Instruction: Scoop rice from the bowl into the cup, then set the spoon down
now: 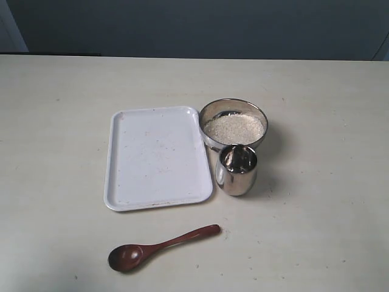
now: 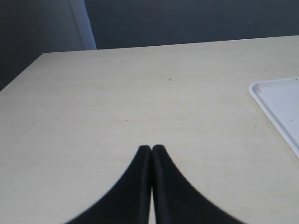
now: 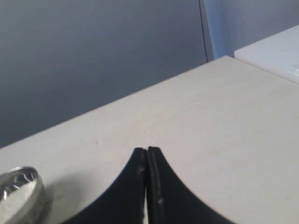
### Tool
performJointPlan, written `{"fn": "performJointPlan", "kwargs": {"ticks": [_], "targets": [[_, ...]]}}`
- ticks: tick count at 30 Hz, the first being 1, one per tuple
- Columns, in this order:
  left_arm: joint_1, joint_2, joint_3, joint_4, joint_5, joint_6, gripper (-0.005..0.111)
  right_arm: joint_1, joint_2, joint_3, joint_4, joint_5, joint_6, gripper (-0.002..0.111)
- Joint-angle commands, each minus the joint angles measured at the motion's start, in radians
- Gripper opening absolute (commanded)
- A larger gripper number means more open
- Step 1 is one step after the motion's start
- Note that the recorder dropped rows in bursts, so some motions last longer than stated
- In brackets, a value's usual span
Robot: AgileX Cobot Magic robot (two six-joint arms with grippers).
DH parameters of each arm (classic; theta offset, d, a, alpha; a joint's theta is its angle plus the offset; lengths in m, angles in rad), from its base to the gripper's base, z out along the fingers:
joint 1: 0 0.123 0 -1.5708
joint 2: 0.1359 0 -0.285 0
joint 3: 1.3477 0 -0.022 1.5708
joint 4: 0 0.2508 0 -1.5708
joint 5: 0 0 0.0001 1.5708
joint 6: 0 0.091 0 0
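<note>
The steel bowl stands on the table right of the tray, holding a heap of white rice. Just in front of it stands the steel cup. The dark wooden spoon lies on the table near the front edge, its oval end to the left. Neither gripper shows in the exterior view. My left gripper is shut and empty over bare table. My right gripper is also shut and empty; part of the bowl with rice shows at the edge of that view.
A white tray lies left of the bowl, with a few stray grains on it. A corner of the tray shows in the left wrist view. The pale table ends at a dark wall behind.
</note>
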Motion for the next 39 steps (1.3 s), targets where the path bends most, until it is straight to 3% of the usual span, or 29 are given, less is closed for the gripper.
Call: {"fn": "performJointPlan", "kwargs": {"ticks": [1,5,14,19,21,24,28,33,36,39], "targets": [[-0.002,0.001,-0.008,0.0,-0.012,-0.006,0.001,-0.003,-0.004,0.001,0.112,-0.187,0.024,0.0],[-0.002,0.001,-0.008,0.0,-0.012,-0.006,0.001,-0.003,-0.004,0.001,0.178,-0.337,0.029,0.0],[-0.002,0.001,-0.008,0.0,-0.012,-0.006,0.001,-0.003,-0.004,0.001,0.626,-0.542,0.335,0.0],[-0.002,0.001,-0.008,0.0,-0.012,-0.006,0.001,-0.003,-0.004,0.001,0.609,-0.592,0.514,0.0],[-0.002,0.001,-0.008,0.0,-0.012,-0.006,0.001,-0.003,-0.004,0.001,0.538,-0.713,0.703,0.0],[-0.002,0.001,-0.008,0.0,-0.012,-0.006,0.001,-0.003,-0.004,0.001,0.489,-0.931,0.736,0.0],[-0.002,0.001,-0.008,0.0,-0.012,-0.006,0.001,-0.003,-0.004,-0.055,0.595,-1.01,0.577,0.0],[-0.002,0.001,-0.008,0.0,-0.012,-0.006,0.001,-0.003,0.037,-0.175,0.506,-1.037,0.431,0.0],[-0.002,0.001,-0.008,0.0,-0.012,-0.006,0.001,-0.003,0.083,-0.268,0.392,-1.015,0.131,0.0],[-0.002,0.001,-0.008,0.0,-0.012,-0.006,0.001,-0.003,0.147,-0.414,0.281,-0.843,-0.162,0.0]]}}
